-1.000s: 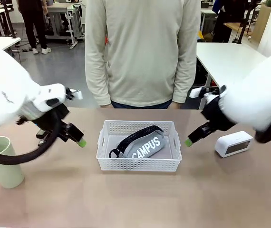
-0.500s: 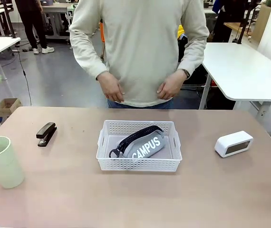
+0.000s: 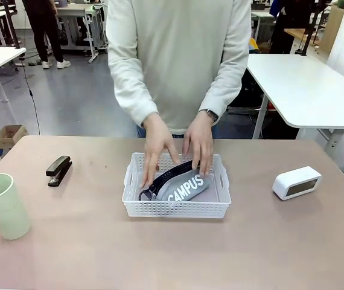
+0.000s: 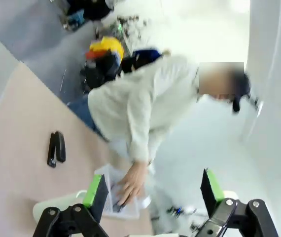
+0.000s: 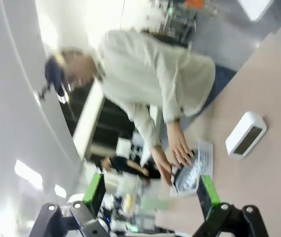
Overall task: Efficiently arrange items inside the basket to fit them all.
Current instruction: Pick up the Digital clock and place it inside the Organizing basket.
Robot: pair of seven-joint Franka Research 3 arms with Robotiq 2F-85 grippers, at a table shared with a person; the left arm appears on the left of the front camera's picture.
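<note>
Grey CAMPUS pouch (image 3: 184, 184) is pinned slantwise in the white basket (image 3: 175, 209) by the person's hands (image 3: 158, 148), while stapler (image 3: 58, 169) and cup (image 3: 3, 205) are spotted nearer the left gripper (image 4: 153, 187), clock (image 3: 297, 182) nearer the right gripper (image 5: 151, 192), both held wide, empty, well clear.

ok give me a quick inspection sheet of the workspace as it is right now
surface: tan table, flat and matte
job's things: white perforated basket at centre holds the grey CAMPUS pouch; black stapler and pale green cup stand to its left, white digital clock to its right, all three outside the basket
person: one hand and the other hand reach into the basket, onto the pouch
clutter: nothing seen
grippers: left gripper open and holding nothing, well above the table; right gripper likewise
cables: thin black cable hanging in the background at left
surroundings: white side table, cardboard box on the floor
</note>
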